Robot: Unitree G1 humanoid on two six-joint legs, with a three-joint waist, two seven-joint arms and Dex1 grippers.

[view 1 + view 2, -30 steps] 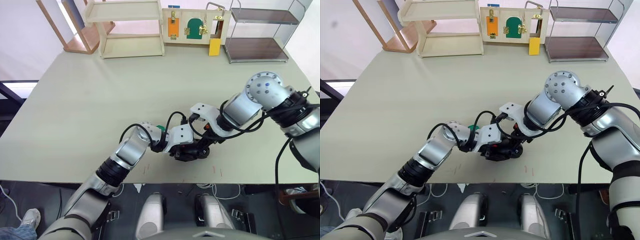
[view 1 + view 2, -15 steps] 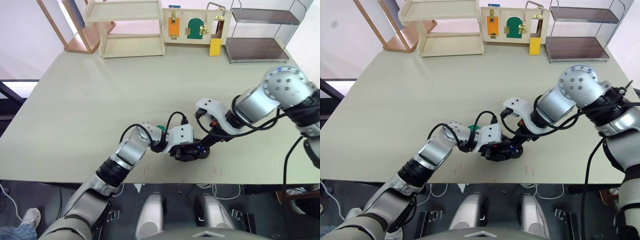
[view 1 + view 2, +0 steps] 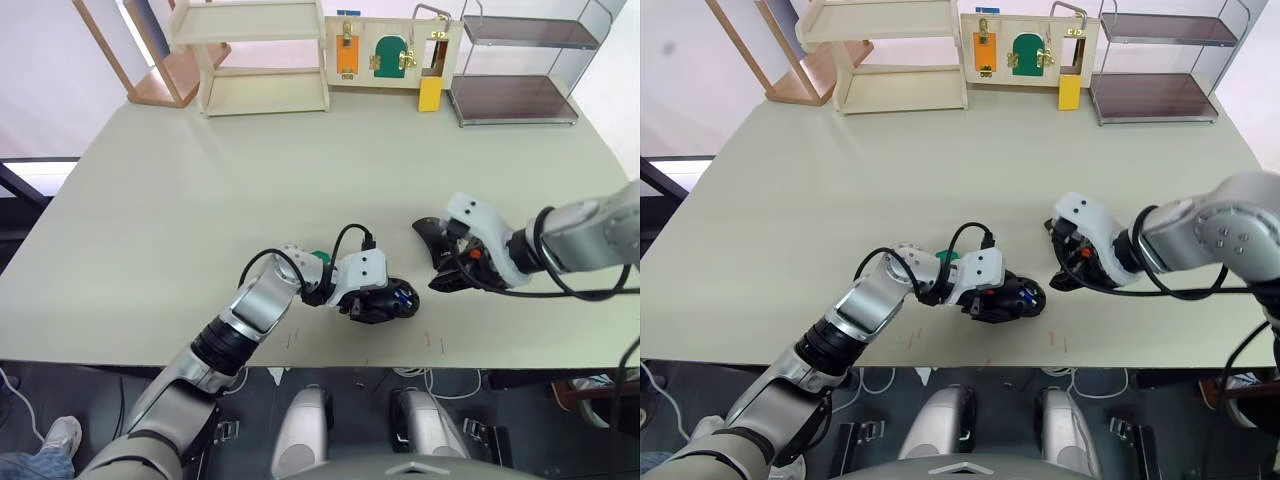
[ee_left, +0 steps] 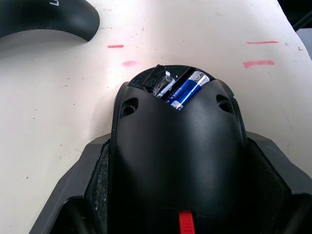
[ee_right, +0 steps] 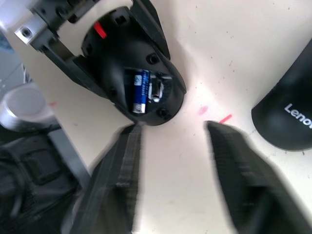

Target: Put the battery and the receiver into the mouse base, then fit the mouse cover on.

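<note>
Near the table's front edge, the left gripper (image 3: 385,302) grasps the mouse base (image 4: 178,161), with the battery (image 4: 187,89) and the receiver (image 4: 161,85) seated in its open bay. The right gripper (image 5: 173,141), jaws released and empty, hovers just beside the base. The mouse cover (image 5: 287,114) lies on the table close by.

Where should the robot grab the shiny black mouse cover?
Probably across its two long side edges, from above. The mouse cover lies dome-up on the table, logo showing; its smooth top offers no grip. The open right gripper hovers beside it.
</note>
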